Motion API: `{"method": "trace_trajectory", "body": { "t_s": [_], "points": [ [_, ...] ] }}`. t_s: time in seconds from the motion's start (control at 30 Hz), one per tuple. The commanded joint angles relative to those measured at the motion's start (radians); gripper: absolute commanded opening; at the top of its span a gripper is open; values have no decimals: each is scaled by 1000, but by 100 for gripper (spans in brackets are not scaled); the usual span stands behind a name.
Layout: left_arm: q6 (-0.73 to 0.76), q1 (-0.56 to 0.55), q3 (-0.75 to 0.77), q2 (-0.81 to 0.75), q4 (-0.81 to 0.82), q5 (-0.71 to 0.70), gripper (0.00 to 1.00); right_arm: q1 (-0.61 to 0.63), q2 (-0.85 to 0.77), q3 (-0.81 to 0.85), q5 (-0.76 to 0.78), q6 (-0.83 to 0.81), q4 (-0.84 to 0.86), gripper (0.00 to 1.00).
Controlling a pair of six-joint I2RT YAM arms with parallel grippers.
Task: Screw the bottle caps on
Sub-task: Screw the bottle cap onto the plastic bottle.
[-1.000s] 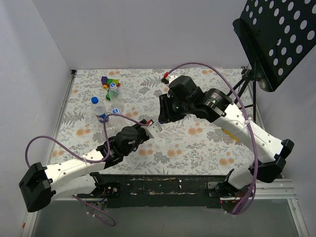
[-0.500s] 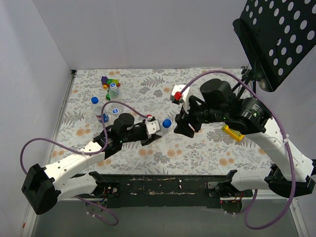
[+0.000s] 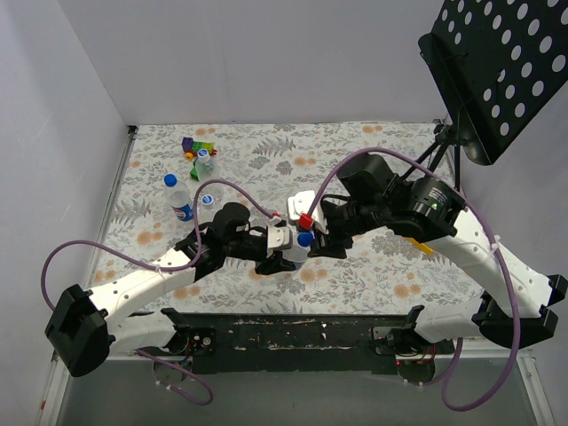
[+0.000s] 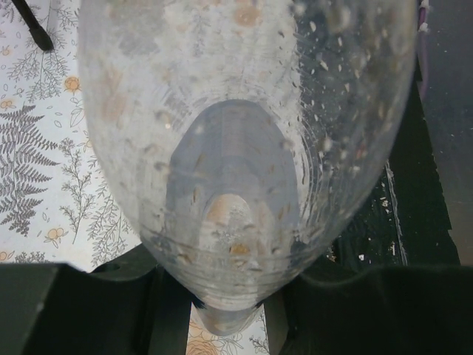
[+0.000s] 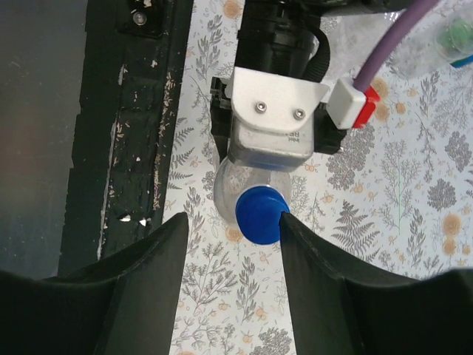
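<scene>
Over the near middle of the flowered table (image 3: 382,266) the two arms meet. The left claw (image 3: 286,251) is clamped round a clear bottle (image 4: 244,148), well apart from a labelled bottle (image 3: 180,204) standing at the table's left. The right claw (image 5: 233,222) is spread wide about the blue cap (image 5: 260,215) sitting on the clear bottle's neck, one finger touching the cap, the other apart.

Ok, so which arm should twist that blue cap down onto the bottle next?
Right. The right gripper is open with its fingers either side of the blue cap, sitting on the neck of the clear bottle. The left gripper is clamped on that bottle, so it likely serves best steadying it.
</scene>
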Motion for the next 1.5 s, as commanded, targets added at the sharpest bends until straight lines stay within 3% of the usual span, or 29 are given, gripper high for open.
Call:
{"method": "trace_trajectory", "body": {
  "t_s": [0.0,0.47,0.8,1.0,1.07,1.17,1.27,1.3,1.47],
  "points": [
    [13,4,39,-21,-6,50,29,19,31,20,-35,-63,-10,58],
    [33,4,39,-36,-18,30,28,27,50,50,83,-44,3,54],
    [33,4,39,-36,-20,38,28,27,53,43,82,-44,8,56],
    [36,4,39,-43,-20,38,28,27,65,36,57,-47,0,52],
    [36,4,37,-47,-20,37,28,27,71,33,55,-44,-3,48],
    [38,4,37,-55,-18,18,28,27,81,39,68,-14,3,33],
    [24,4,30,-63,5,-54,28,27,94,56,123,81,22,13],
    [13,3,24,-70,31,-101,29,27,105,63,147,147,31,2],
    [-57,-2,-18,-107,169,-430,30,27,220,164,394,620,-24,1]
  ]
}}
